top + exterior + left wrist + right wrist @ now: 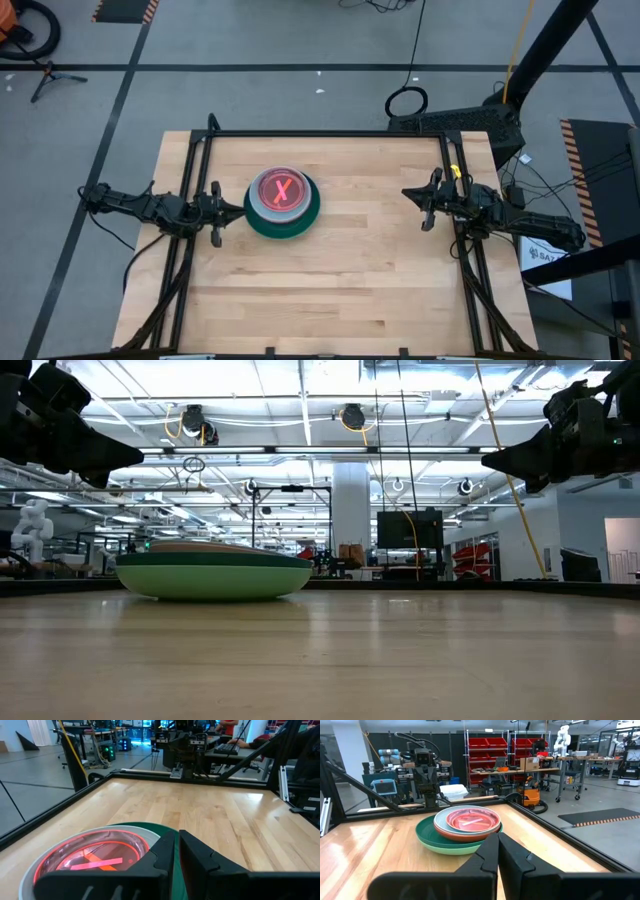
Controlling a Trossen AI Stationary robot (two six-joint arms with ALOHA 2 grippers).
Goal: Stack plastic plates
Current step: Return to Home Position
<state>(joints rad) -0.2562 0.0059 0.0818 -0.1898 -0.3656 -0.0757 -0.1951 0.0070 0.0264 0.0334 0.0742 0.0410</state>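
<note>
Stack of round plastic plates (pixel 283 203), light green lowest, sits on your wooden desk (pixel 340 290); left hand (pixel 238 208) just beside it, right hand (pixel 408 194) well apart, both closed, empty

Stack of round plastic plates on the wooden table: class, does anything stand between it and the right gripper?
Nothing visible. Only bare wooden table lies between the stack of round plastic plates, green at the base and red on top, and the right gripper above the table's right side. The left gripper hangs left of the stack.
</note>
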